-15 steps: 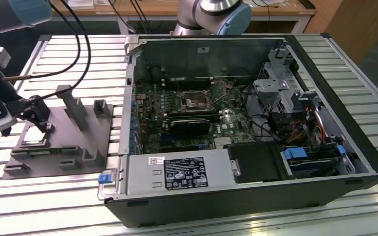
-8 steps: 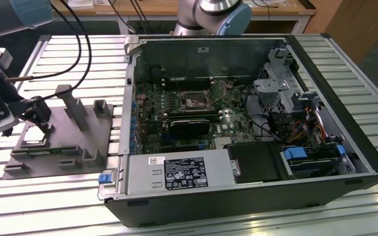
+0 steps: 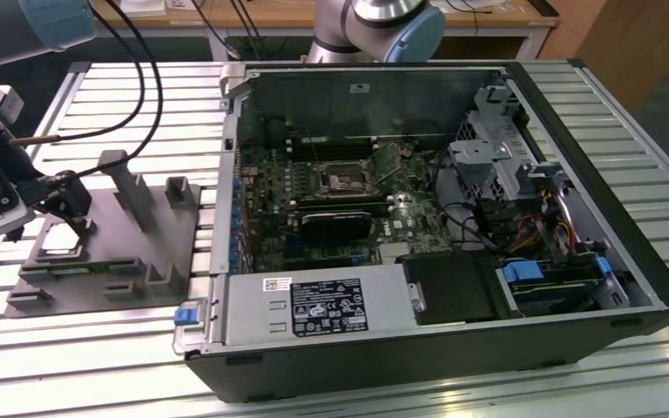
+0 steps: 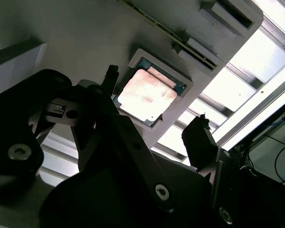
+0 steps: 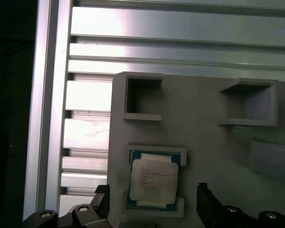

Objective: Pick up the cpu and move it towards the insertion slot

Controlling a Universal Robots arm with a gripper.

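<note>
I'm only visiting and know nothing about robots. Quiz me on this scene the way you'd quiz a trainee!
1. True or false: the hand is gripping the chip.
2. Where does the chip lie? A) in a recess of the grey holder; B) on the bare metal slats; C) inside the computer.
3. Fill in: the square socket sits inside the open ____.
Key: 1 false, its open fingers stand either side, clear of the chip; 2 A; 3 computer case.
</note>
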